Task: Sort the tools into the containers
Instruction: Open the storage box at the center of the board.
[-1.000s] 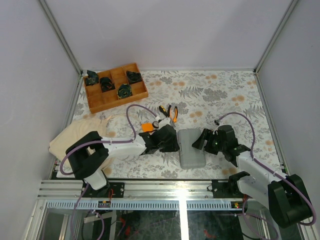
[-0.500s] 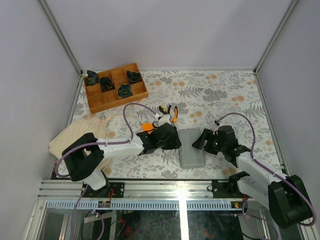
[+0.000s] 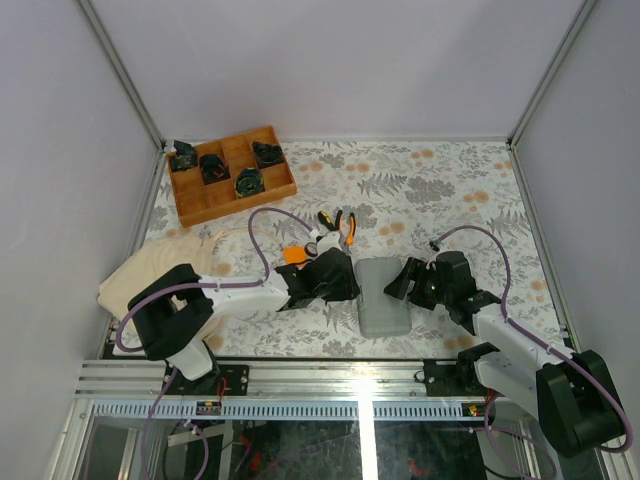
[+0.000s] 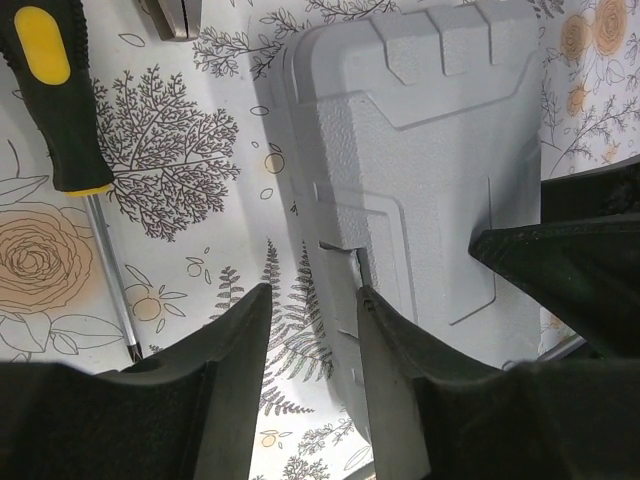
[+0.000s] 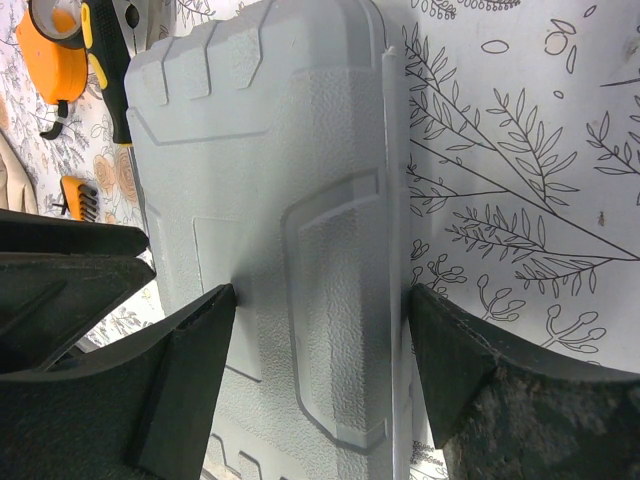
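Two grippers meet at the closed grey case (image 3: 383, 298), which lies flat on the flowered table (image 3: 450, 190) near the front edge, between the two arms. The left gripper (image 4: 312, 300) hangs low over the left long side of the case. Its fingers (image 4: 235, 360) stand apart with a moderate gap and hold nothing. One finger is above the cloth pattern and the other is above the rim of the lid, close to a small notch in that side. The right gripper (image 5: 320, 295) comes from the other side and is opened wide. One of its fingers sits at the right edge of the case and the other is over the middle of the lid, so about half of the lid lies between them. I cannot tell if the pads really press on the plastic. The tools are all outside the case, on the table to its left. A black-and-yellow screwdriver (image 4: 50, 90) lies just beside the left gripper, an orange tape measure (image 5: 55, 55) is a little further away, and the orange-handled pliers (image 3: 345, 226) lie behind the case. A brown wooden tray (image 3: 215, 203) with dark parts in its compartments stands in the far left corner, and a beige cloth (image 3: 150, 275) lies under the left arm.
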Controlling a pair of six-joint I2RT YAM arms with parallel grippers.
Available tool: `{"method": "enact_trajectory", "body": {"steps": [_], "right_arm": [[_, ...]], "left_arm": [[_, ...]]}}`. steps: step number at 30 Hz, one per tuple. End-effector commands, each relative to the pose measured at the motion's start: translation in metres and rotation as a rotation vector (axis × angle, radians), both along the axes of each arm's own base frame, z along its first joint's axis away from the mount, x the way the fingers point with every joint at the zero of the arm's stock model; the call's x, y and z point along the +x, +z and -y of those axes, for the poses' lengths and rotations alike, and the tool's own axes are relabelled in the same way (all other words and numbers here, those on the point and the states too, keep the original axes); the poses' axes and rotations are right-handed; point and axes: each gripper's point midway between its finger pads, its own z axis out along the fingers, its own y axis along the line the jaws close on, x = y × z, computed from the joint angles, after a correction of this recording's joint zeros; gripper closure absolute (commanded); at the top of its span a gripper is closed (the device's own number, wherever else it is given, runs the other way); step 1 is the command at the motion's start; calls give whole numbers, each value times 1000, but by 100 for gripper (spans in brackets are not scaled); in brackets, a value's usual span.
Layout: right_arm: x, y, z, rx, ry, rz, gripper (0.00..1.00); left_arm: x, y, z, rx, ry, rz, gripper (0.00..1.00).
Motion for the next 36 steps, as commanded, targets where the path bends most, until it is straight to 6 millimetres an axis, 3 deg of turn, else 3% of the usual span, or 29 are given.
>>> {"method": "enact_trajectory", "body": {"steps": [1, 15, 21, 29, 36], "right_arm": [[-21, -24, 10, -55, 0, -96, 25], [-24, -29, 14, -77, -9, -114, 25], [-22, -30, 26, -132, -63, -118, 28], [-21, -38, 47, -244, -157, -177, 43], [-20, -42, 62, -301, -243, -194, 62]], "left_arm": [[5, -2, 7, -17, 10, 22, 62], [1, -17, 11, 54, -10, 4, 66], [-5, -38, 3, 212, -22, -13, 80], [-15, -55, -13, 318, -29, -29, 97], [-16, -58, -34, 405, -12, -19, 100]]}}
